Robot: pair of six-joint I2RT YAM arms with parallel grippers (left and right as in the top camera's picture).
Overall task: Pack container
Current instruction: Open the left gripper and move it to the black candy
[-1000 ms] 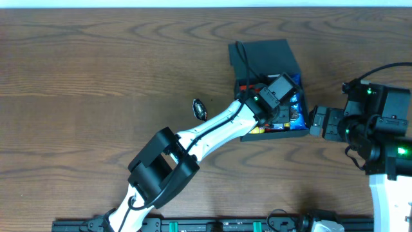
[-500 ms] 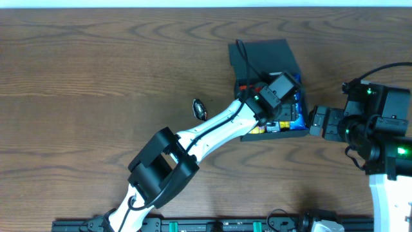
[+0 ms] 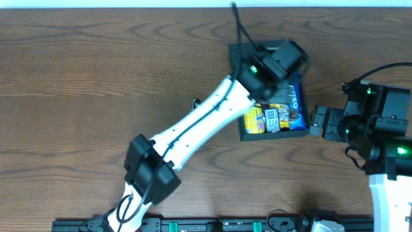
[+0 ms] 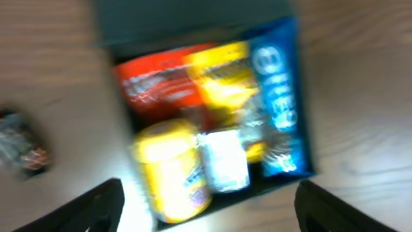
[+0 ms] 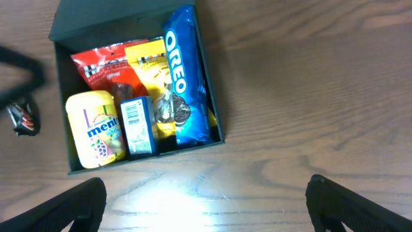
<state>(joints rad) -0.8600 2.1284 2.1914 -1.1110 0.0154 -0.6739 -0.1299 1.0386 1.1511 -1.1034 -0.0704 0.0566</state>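
- The right hand (image 5: 206,193) is the nearest thing; it waits at the 3 o'clock side of the container (image 5: 61,77), just apart from it, with its two fingers spread wide and nothing between them
- The container sits on the desk (image 3: 96,77), toward 2 o'clock from the middle in the overhead view, and its lid (image 5: 116,18) is open at the 12 o'clock edge
- Inside, in the right wrist view, a yellow Mentos tub (image 5: 96,129) fills the 8 o'clock corner, and a small white-labelled box (image 5: 136,125) stands just beside it
- A blue Oreo packet (image 5: 183,84) lies along the 3 o'clock wall, a red packet (image 5: 103,64) is at 11 o'clock, and a yellow packet (image 5: 151,64) is between them
- A small dark wrapped thing (image 5: 24,119) lies on the desk at 9 o'clock of the container, apart from it
- The left hand (image 4: 209,190) hovers over the container; its fingers are wide apart and empty, and its own picture is blurred
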